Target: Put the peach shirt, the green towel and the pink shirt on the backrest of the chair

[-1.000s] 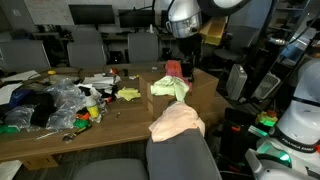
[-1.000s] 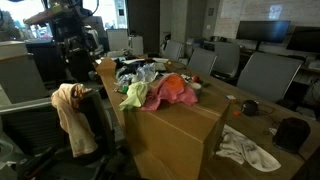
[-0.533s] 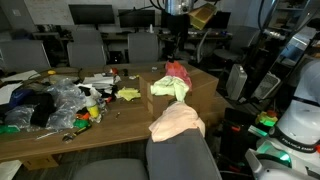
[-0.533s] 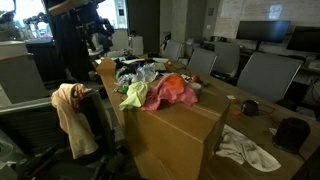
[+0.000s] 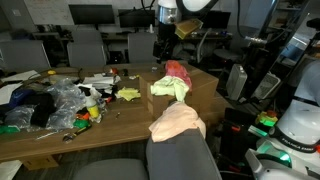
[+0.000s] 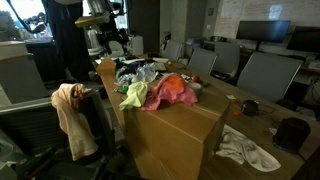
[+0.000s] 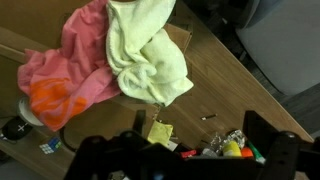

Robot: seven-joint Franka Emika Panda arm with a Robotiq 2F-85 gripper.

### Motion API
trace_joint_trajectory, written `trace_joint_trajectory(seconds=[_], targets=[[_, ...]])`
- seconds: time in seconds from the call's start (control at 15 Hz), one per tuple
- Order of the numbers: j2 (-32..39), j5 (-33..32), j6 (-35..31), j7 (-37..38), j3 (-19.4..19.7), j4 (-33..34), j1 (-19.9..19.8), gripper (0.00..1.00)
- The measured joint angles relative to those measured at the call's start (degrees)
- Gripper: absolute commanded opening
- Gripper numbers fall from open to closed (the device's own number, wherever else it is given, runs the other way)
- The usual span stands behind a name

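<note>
Claw (image 5: 161, 54) now closer to pink shirt (image 5: 179, 72)

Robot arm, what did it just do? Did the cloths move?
The open gripper swung toward the cloths on the cardboard box, holding nothing. The pale peach shirt stayed on the backrest; the yellow-green towel and rose-pink shirt stayed on the cardboard box.
</note>
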State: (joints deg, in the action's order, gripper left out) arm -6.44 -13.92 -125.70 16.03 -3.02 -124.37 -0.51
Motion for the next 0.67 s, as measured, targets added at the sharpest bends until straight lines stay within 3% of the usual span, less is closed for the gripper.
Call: trace_joint_trajectory(seconds=[0.67], targets=[[10.2,3.2,-3.0,3.3,3.9,1.5,-1.3,1.00]])
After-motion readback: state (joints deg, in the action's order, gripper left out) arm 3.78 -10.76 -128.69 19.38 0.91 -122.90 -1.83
